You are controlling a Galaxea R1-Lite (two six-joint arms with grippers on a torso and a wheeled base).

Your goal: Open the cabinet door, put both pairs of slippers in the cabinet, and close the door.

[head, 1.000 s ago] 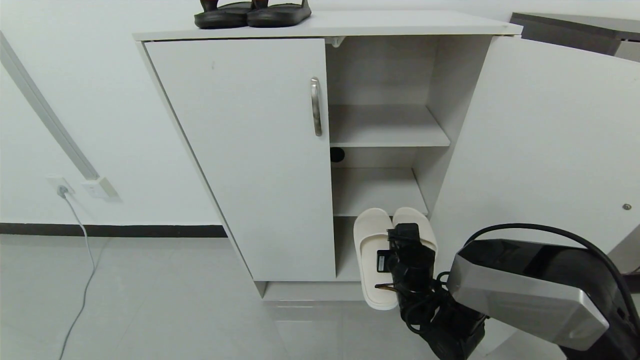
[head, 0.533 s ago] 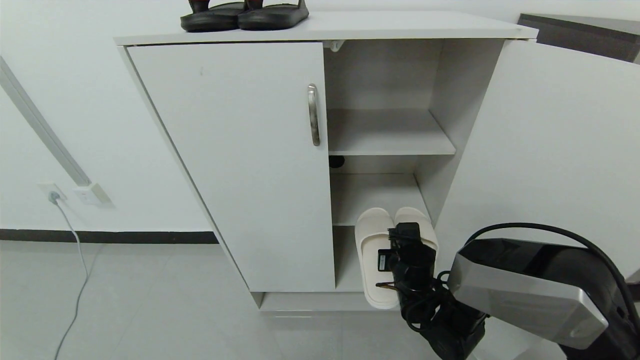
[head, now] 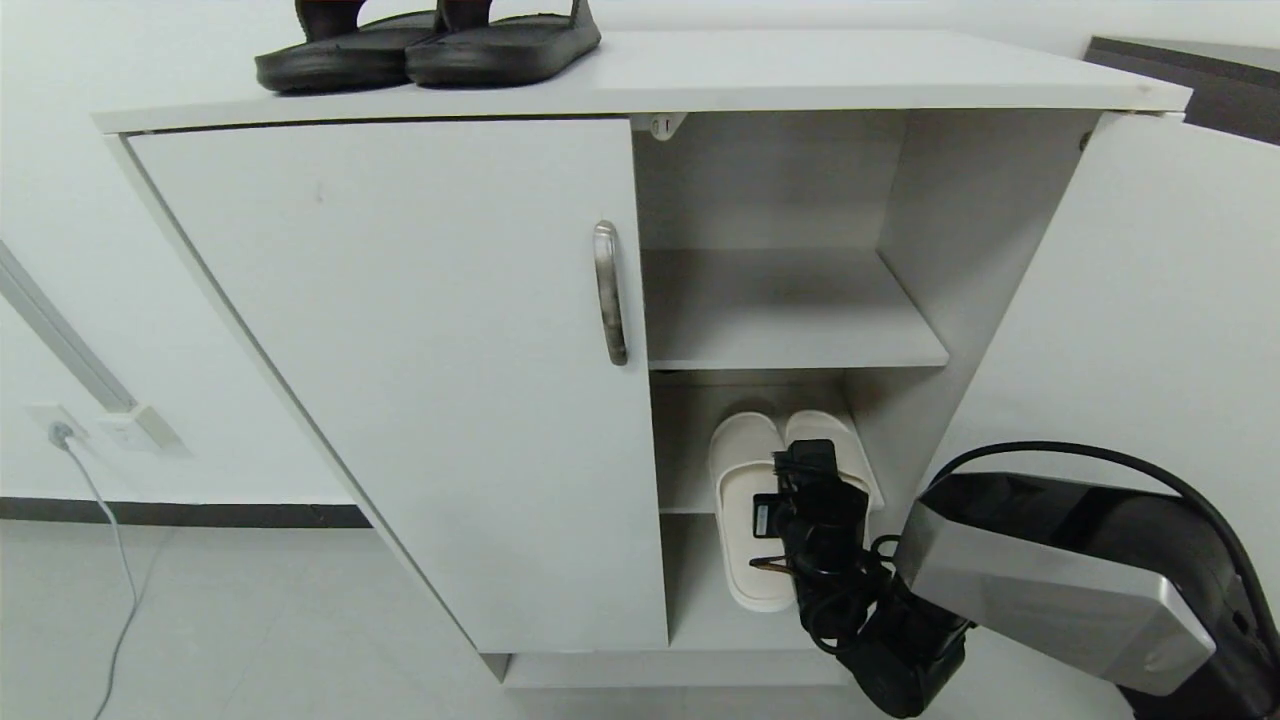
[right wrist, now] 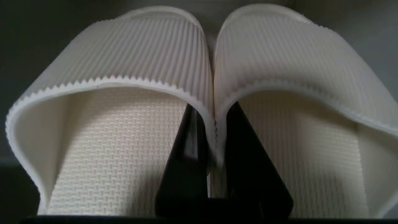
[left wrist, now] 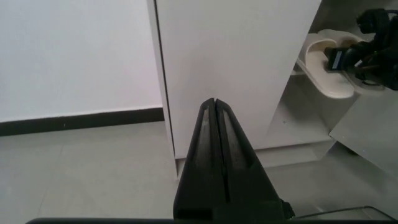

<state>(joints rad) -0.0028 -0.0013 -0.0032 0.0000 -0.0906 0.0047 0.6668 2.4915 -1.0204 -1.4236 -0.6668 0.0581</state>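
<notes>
- Head view: the cabinet [head: 850,70] stands with its right door [head: 1150,350] swung wide, so the opening step looks done; the left door [head: 400,380] is shut, its handle [head: 608,290] untouched
- The white slippers [head: 745,500] are partway in: their toes reach over the lower shelf [head: 685,470] and their heels hang out in front, with the right pincer [head: 808,470] gripping them; I cannot tell whether they rest on the shelf yet
- The black slippers [head: 430,45] sit side by side on the cabinet's top, so I judge that pair, and closing the door, are left to do
- The upper shelf [head: 790,310] carries nothing
- Left wrist view: the left pincer [left wrist: 215,124] hangs low over the floor [left wrist: 93,168] before the shut door, its fingers pressed together with nothing between them; the white slippers [left wrist: 323,68] show off to the side in the open compartment
- Right wrist view: the right pincer [right wrist: 214,143] is clenched on the two touching inner edges of the white slippers [right wrist: 124,124], one finger [right wrist: 186,168] in each shoe, the pair facing toe-first into the dark cabinet
</notes>
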